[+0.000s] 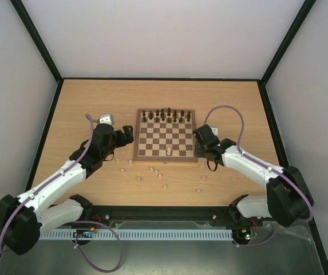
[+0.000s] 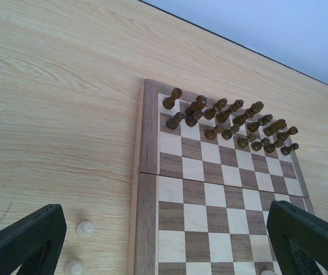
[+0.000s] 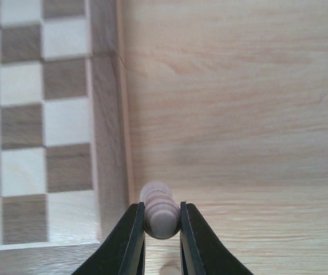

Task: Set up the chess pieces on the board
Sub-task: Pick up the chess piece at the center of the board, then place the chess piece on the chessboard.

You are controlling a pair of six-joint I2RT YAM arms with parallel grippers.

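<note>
The board (image 1: 165, 143) lies mid-table, with dark brown pieces (image 1: 166, 116) filling its far two rows. One cream piece (image 1: 169, 150) stands on a near row. Several cream pieces (image 1: 157, 172) lie loose on the table in front of the board. My right gripper (image 1: 200, 137) hovers at the board's right edge (image 3: 103, 143). It is shut on a cream piece (image 3: 161, 213), held lengthwise between the fingers (image 3: 130, 240). My left gripper (image 1: 127, 136) is open and empty at the board's left edge. In the left wrist view the gripper (image 2: 165, 229) spans the board (image 2: 143, 189), with two cream pieces (image 2: 86, 229) by its left finger.
Black-framed white walls enclose the wooden table (image 1: 83, 109). More loose cream pieces lie at the front right (image 1: 198, 190) and front left (image 1: 122, 170). The arm bases and a cable rail (image 1: 164, 234) run along the near edge.
</note>
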